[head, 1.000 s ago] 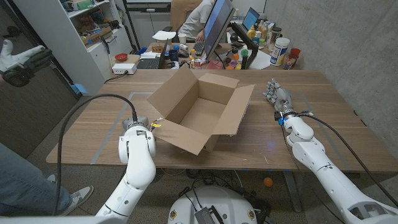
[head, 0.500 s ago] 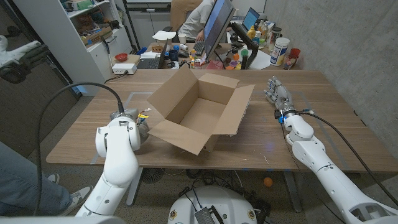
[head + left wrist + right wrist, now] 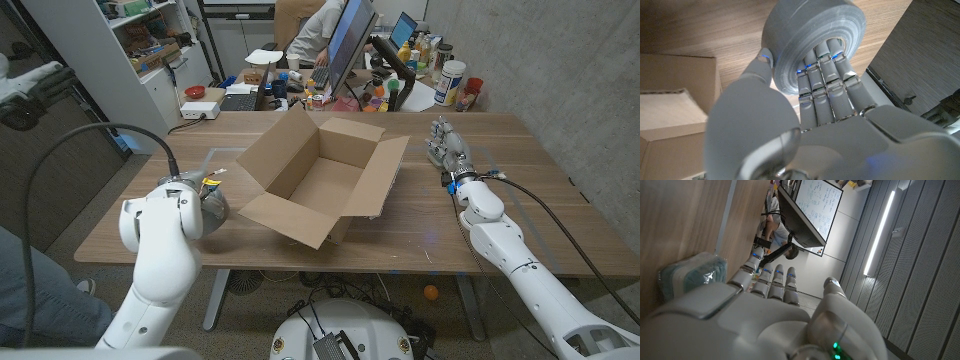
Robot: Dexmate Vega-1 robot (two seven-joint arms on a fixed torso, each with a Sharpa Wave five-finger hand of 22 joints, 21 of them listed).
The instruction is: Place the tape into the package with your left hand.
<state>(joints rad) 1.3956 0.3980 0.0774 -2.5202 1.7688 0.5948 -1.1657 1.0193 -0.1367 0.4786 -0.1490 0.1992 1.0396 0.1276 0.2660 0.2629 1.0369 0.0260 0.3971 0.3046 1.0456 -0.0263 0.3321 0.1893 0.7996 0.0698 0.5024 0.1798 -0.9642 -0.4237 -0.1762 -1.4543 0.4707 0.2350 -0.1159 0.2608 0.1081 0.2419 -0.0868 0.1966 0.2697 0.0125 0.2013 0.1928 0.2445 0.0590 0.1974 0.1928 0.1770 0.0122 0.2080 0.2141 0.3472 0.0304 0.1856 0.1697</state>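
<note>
Clearly, one grey tape roll [image 3: 812, 42] sits in the left hand [image 3: 805, 115], its fingers [image 3: 827, 75] reaching through the roll's core while the thumb presses the outer rim; the hollow centre faces the wrist camera, so its axis runs roughly along the fingers. From the head view the left hand [image 3: 210, 205] hangs over the wooden worktop [image 3: 520, 160], just beside the near-left flap of the single cardboard box [image 3: 320, 180], and the tape itself is mostly hidden there behind the forearm. That box stands open with all flaps spread, and nothing can be made out inside it. Across from the box, well apart on its far-right side, the right hand [image 3: 447, 150] holds nothing, its fingers [image 3: 772, 282] straight and close together beside the worktop surface.
</note>
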